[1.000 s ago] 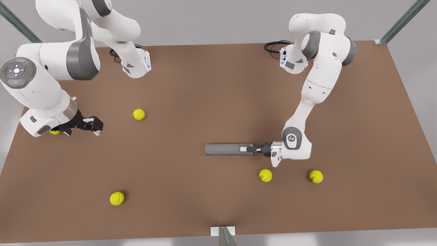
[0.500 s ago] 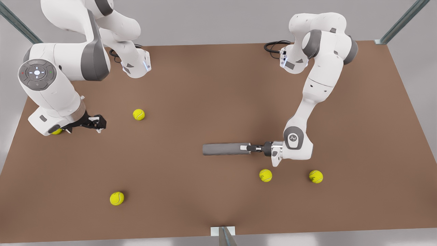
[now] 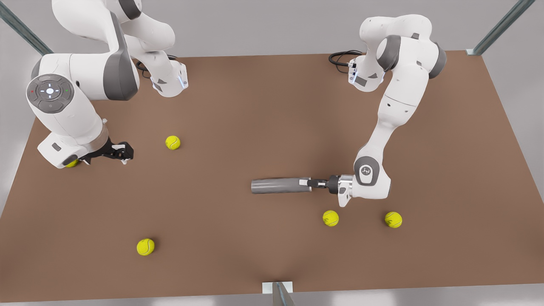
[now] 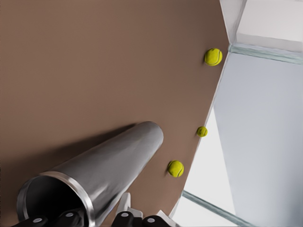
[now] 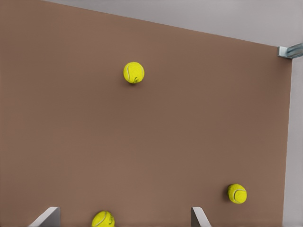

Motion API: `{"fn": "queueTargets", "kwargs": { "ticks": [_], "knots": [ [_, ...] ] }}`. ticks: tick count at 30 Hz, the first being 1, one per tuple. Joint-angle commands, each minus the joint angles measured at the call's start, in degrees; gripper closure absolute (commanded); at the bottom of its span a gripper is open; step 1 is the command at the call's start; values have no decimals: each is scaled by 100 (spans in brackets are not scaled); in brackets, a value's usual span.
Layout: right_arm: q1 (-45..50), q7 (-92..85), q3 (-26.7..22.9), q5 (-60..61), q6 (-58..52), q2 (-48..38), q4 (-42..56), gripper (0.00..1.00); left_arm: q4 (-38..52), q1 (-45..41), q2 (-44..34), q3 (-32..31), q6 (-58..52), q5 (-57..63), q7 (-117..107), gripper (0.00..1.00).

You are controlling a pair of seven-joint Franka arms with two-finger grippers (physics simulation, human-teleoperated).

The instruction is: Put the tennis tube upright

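Tennis tube [image 3: 276,185]: we see a grey cylinder lying on its side on the brown counter [image 3: 272,106], its silvery rim [image 4: 71,187] at the end nearest the left claw.
Left claw [image 3: 307,183]: it sits at the tube's rimmed end on the front view's right side, fingers pinching the rim wall, one finger at the open mouth and one outside; the tube runs straight away from the claw toward the front view's left.
Right claw [image 3: 123,151]: it hangs well above the counter on the front view's left side, well apart from the tube; in its wrist view we see its two fingertips [image 5: 47,216] spread wide with nothing between them.
Ball by the right claw [image 3: 172,142]: a yellow tennis ball rests a short way ahead of the spread fingers.
Ball under the right arm [image 3: 71,163]: it is partly hidden behind the wrist.
Balls by the left claw [image 3: 330,218]: one lies just beside the left wrist, another [image 3: 393,219] farther out behind it.
Far ball [image 3: 145,247]: it is well apart from both claws.
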Motion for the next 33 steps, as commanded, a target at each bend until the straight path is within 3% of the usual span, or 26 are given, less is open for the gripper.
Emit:
{"fn": "queueTargets", "kwargs": {
  "ticks": [1,20,33],
  "knots": [
    [9,-3,0,0,0,-1,0,0,8,0,-9,0,-1,20,0,67],
    [114,-3,-9,-132,-44,79,0,0,52,0,-158,0,-238,257,-272,79],
    [114,6,-9,-132,-53,79,9,0,87,88,-519,123,-642,705,-765,79]
  ]
}}
